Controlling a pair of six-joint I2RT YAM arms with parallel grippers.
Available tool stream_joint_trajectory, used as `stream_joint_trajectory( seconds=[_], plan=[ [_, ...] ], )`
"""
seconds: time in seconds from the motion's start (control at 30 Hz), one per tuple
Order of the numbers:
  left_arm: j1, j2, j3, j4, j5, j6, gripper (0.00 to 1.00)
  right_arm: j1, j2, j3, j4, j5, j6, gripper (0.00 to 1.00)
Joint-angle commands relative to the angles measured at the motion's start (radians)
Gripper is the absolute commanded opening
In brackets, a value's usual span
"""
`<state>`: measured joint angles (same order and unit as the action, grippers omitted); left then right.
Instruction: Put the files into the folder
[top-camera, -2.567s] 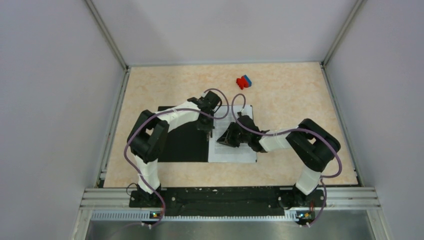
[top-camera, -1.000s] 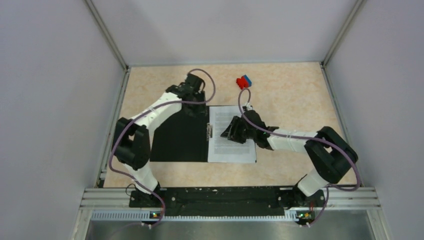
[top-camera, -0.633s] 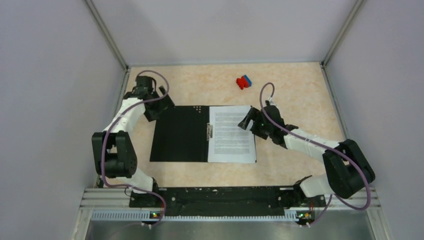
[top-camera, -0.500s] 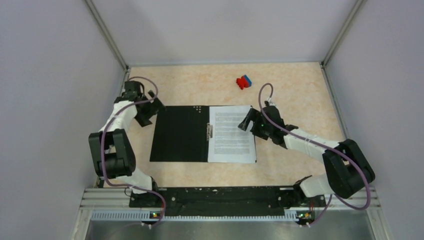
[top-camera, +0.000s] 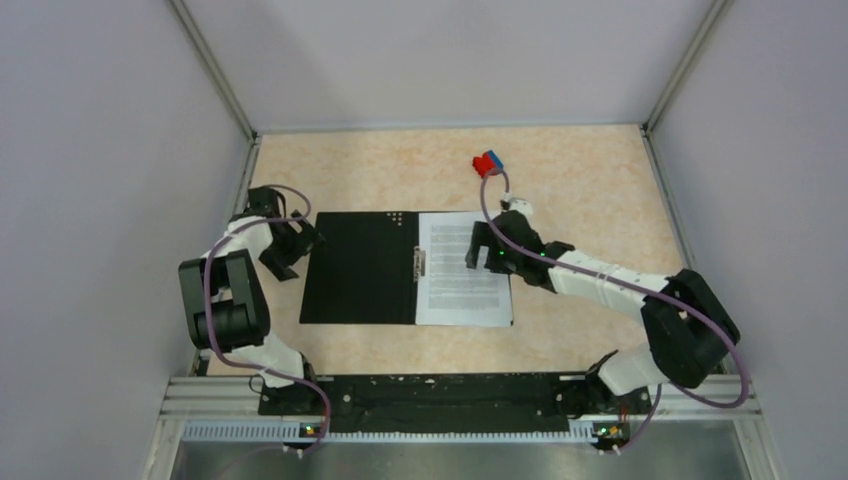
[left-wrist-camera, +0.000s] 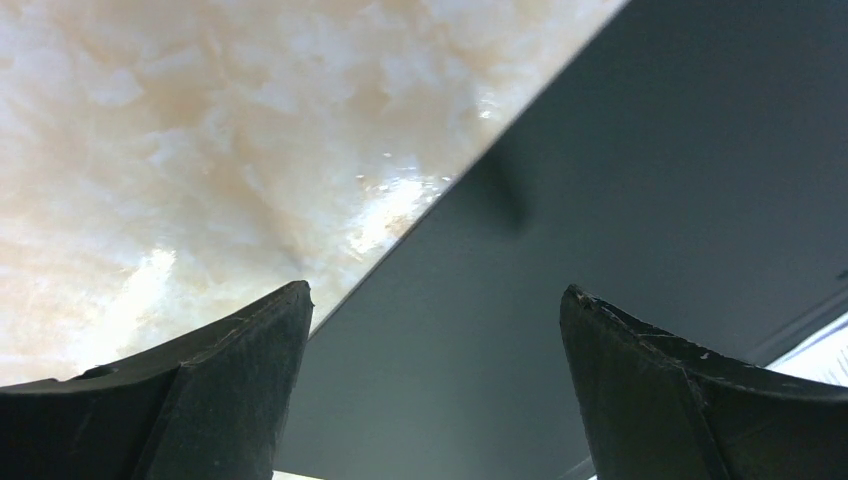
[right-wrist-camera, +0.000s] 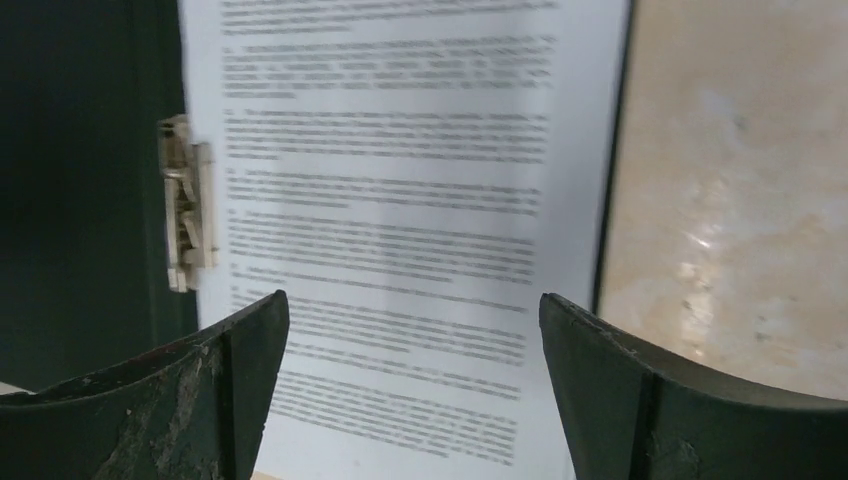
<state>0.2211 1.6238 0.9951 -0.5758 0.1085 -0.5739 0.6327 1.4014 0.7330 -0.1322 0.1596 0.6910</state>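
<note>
Left fingers (left-wrist-camera: 240, 380) and right fingers (right-wrist-camera: 620, 390) stood apart, empty, so the left likely needed to catch the flat black-lined folder's (top-camera: 360, 270) left edge and fold it squarely over the white printed sheets (top-camera: 462, 292).

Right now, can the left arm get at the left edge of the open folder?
Probably yes. The left gripper hangs open right at the left edge of the folder; the wrist view shows that edge running between the jaws, with nothing in the way.

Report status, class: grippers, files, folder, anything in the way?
Both open, empty: left gripper at folder left edge, right gripper above files. Files flat on open folder's right half. Small red-and-blue object far off, nothing blocking.
</note>
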Motion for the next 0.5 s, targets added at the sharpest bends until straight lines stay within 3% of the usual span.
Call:
stream_joint_trajectory(
  seconds=[0.0,0.47],
  plan=[
    [0.001,-0.066,-0.029,0.031,-0.067,-0.028,0.99,0.148,0.09,0.217,-0.111,0.235,-0.067,0.93],
    [0.001,-0.178,-0.038,-0.003,-0.122,-0.08,0.99,0.409,0.605,0.751,-0.328,0.38,-0.007,0.58]
  ],
)
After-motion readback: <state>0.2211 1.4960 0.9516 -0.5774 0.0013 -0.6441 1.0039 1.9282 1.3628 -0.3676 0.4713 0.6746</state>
